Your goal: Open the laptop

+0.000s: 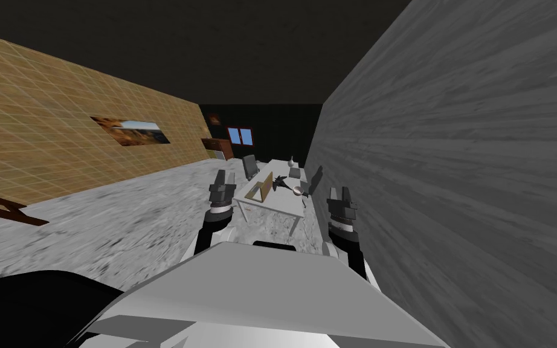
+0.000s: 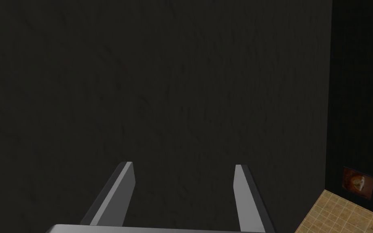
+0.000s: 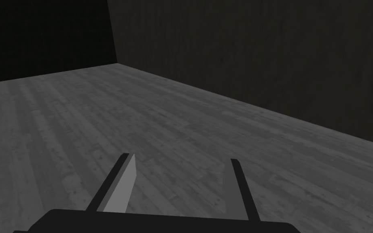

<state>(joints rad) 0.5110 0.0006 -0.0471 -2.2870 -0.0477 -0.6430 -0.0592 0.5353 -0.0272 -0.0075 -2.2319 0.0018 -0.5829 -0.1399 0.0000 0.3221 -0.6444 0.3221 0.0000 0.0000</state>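
Head view, laptop [image 1: 265, 187] on desk [image 1: 283, 204], beyond left pincer [image 1: 224, 177], right pincer [image 1: 340, 193]

No legible text, label, brand, number or sign anywhere. Wall picture [image 1: 131, 131] on the tan tiled wall [image 1: 41, 121], upper left of the frame: a landscape, unlettered. Small things on the white counter [image 1: 277, 206], centre of the frame: too small to tell any marking. Small framed picture [image 2: 357, 183], lower right: blurred, nothing readable.
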